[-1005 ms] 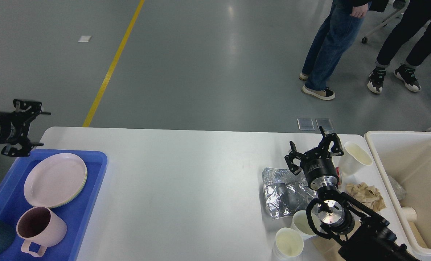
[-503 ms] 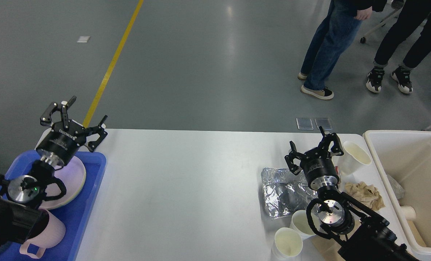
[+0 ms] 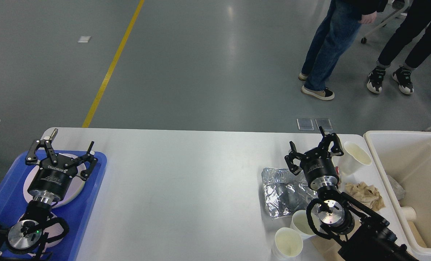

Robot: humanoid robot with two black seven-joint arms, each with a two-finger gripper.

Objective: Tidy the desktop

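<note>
One large white rectangular tabletop (image 3: 186, 181) with rounded corners filled the lower half of the head view, its long axis running left to right, its near edge cut off by the frame. One deep white plastic bin (image 3: 382, 152) stood at its right end, partly out of frame, with a paper cup and scraps lying inside. One blue plastic tray (image 3: 92, 188) sat on the left end, cropped at the corner, holding a stack of pale pink plates (image 3: 76, 185) mostly hidden behind the left arm. One crumpled sheet of silver foil (image 3: 280, 195) lay right of centre, just beside one wad of brown paper (image 3: 366, 194). Three white paper cups showed on the tabletop: one tipped cup (image 3: 355, 156) near the bin and two upright ones (image 3: 288, 242) by the near edge, one of them half hidden by the right arm. The left gripper (image 3: 60, 152) hung over the plates with its jaws spread wide and empty. The right gripper (image 3: 311, 146) stood between the foil and the tipped cup, jaws also apart, holding nothing. Two people's legs (image 3: 324, 54) stood on the grey floor beyond, cut off above.
</note>
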